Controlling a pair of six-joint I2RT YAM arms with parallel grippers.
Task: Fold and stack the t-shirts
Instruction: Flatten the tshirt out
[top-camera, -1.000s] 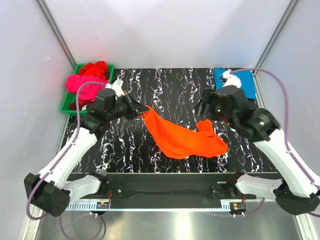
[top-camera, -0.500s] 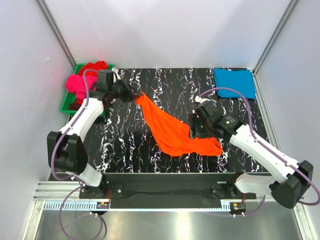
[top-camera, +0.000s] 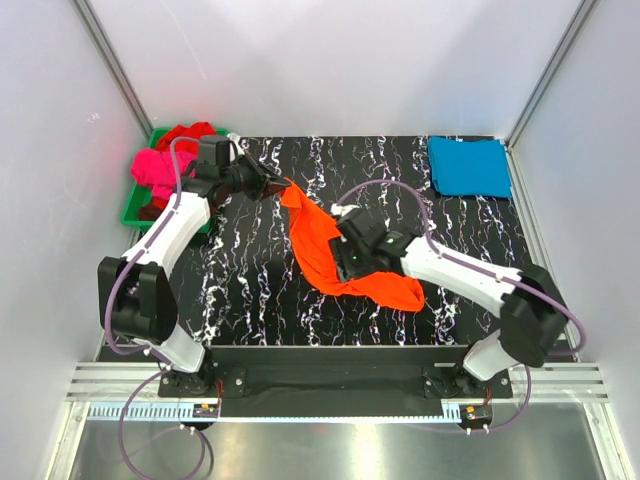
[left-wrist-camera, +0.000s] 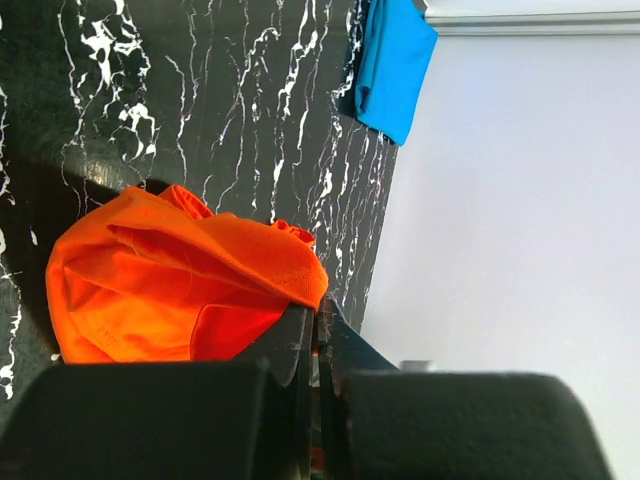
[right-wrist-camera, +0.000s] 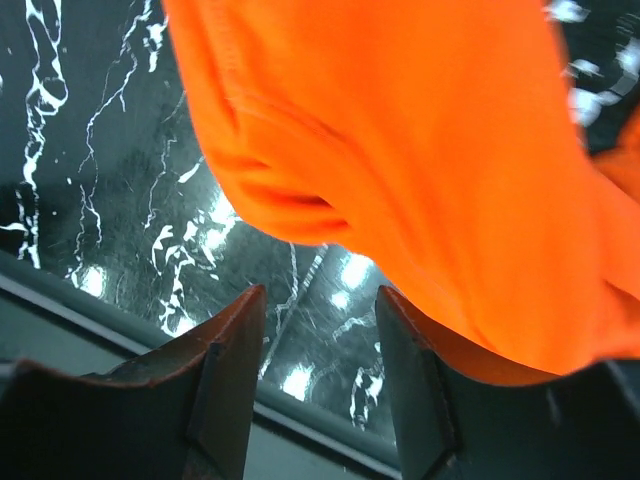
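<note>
**Orange shirt bunched; second grip not yet made**

The left gripper (top-camera: 272, 186) is clamped on a corner of the orange shirt (top-camera: 318, 240), just right of the tray (top-camera: 128, 218). The right gripper (top-camera: 342, 272), jaws apart, hovers at the crumpled edge farther right. Recommendation: pinch one layer at the opposite corner, then draw the cloth flat.

Tray (top-camera: 135, 218) left, folded shirt (top-camera: 470, 166) right

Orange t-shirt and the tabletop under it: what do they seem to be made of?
The orange t-shirt: soft matte knit, likely cotton; it drapes, creases and shows stitched hems. The tabletop: hard, glossy black surface with white marble-like veining, reflecting lights; possibly laminate or printed film, can't tell.
</note>
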